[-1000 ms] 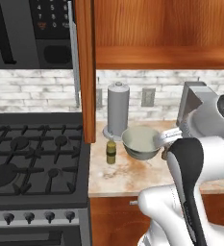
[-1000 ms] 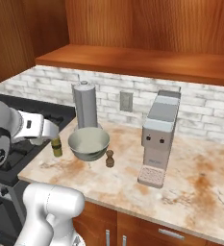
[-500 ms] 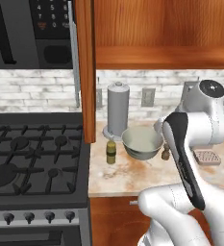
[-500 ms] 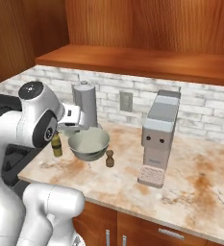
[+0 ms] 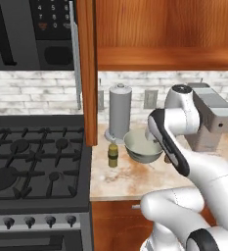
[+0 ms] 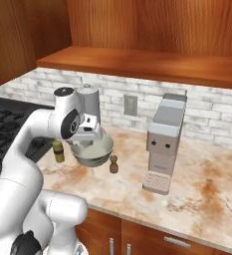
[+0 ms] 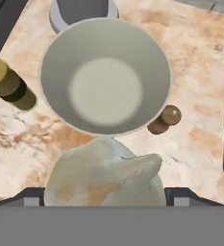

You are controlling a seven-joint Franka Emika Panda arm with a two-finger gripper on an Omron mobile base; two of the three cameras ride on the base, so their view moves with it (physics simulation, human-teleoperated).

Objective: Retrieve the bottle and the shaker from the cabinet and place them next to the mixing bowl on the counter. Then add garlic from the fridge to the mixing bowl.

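Swinging in over the counter, the white arm's gripper (image 7: pixel 104 192) now hovers above the pale grey mixing bowl (image 7: pixel 105 77), fingers spread wide around a cream garlic bulb (image 7: pixel 106 173). Olive bottle (image 7: pixel 10 90) and small brown shaker (image 7: pixel 164 119) already flank the bowl; only the drop remains.

On the bench (image 6: pixel 202 194): 1 mixing bowl (image 7: pixel 105 77), 1 small bottle (image 7: pixel 10 89) w/ a yellow top, 1 little brown shaker (image 7: pixel 165 119), 1 garlic (image 7: pixel 105 175), 1 tall grey can (image 5: pixel 120 113), 1 grey coffee machine (image 6: pixel 163 143). On the wall: 2 plug sockets (image 6: pixel 131 105). Also 1 stove (image 5: pixel 32 162) w/ 5 knobs along its front, 1 microwave (image 5: pixel 32 29), 1 robot arm (image 5: pixel 176 142).
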